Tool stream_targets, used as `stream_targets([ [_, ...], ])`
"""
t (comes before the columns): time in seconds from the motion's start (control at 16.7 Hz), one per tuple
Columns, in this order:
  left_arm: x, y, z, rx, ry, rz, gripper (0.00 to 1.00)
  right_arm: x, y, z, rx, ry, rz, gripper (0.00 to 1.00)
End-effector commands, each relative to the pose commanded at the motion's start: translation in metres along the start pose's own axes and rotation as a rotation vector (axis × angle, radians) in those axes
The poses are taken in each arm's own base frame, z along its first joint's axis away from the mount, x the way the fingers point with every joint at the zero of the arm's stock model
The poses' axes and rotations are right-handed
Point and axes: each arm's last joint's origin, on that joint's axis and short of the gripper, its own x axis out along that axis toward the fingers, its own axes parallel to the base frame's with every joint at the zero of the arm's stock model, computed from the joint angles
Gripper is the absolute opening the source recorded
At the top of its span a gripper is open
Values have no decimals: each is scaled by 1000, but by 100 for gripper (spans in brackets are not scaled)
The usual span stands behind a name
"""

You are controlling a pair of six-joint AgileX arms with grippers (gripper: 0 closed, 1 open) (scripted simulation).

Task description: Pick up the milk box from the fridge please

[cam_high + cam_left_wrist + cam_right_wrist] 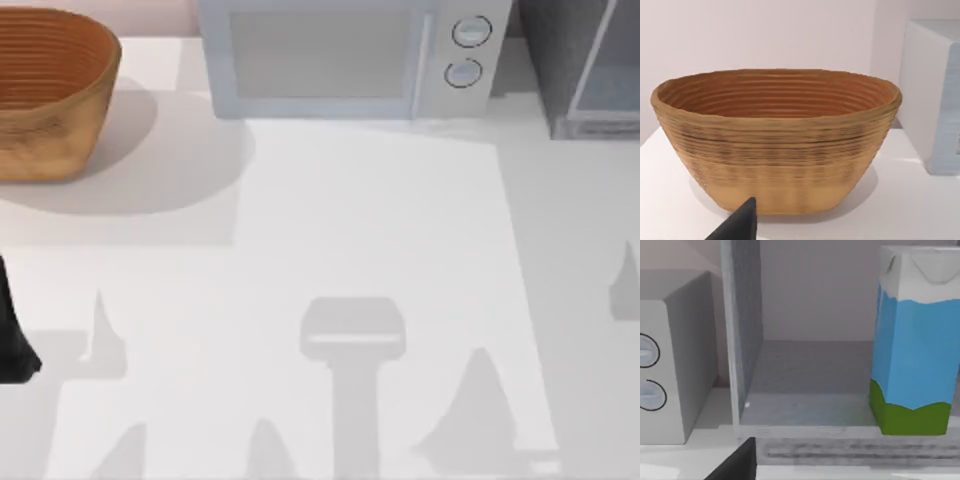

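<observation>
Fingers first: one dark fingertip (737, 462) of the right gripper pokes into the right wrist view, and whether that gripper is open or closed cannot be told. Just past it runs the silver front sill of the fridge (805, 390), whose inside is open to this view. The milk box (915, 340) stands upright on the fridge floor near the front lip, with bare grey floor stretching from it to the speckled side wall; its far edge is cut off by the frame. The microwave (675, 365) stands just beside the fridge, its two dials partly cropped.

One dark fingertip (742, 225) of the left gripper shows in the left wrist view; open or closed cannot be told here either. Beyond it a woven basket (775, 145) sits upright on the white table (900, 200).

From above, the fridge (590, 60) is at two o'clock, cut by the frame, the microwave (340, 55) at twelve, the basket (50, 95) at ten. A dark part of the left arm (12, 340) shows at nine. The table (380, 220) between them is bare but for shadows.
</observation>
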Motion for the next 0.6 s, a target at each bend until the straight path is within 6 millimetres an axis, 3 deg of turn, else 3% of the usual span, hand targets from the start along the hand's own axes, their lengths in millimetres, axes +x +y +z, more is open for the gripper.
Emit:
stream_targets([
  [0.24, 0, 0, 0, 0, 0, 0, 100, 23, -24, -27, 27, 59, 3, 100],
  [0.6, 0, 0, 0, 0, 0, 0, 100, 37, -54, -54, 24, 30, 9, 100],
])
